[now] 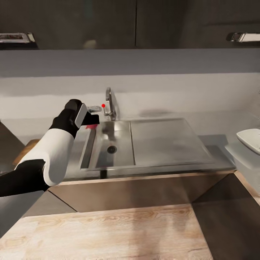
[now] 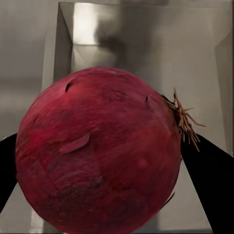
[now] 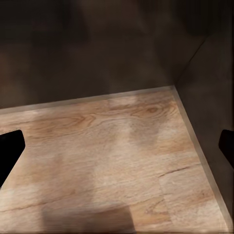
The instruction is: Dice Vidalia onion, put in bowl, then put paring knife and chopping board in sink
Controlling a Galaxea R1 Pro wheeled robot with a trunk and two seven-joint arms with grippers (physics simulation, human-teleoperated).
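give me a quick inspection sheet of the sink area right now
surface: grey countertop around the sink, drainboard bare
job's things: Vidalia onion held in the left hand above the basin's left side; white bowl on the countertop at the right edge of the head view; basin shows its round drain
clutter: nothing seen
grippers: left hand closed on the onion, dark fingers on either side of it; right hand open, low over a light wood floor
cables: nothing seen
surroundings: chrome tap with red knob behind the basin, dark wall cabinets above, wood-look floor in front
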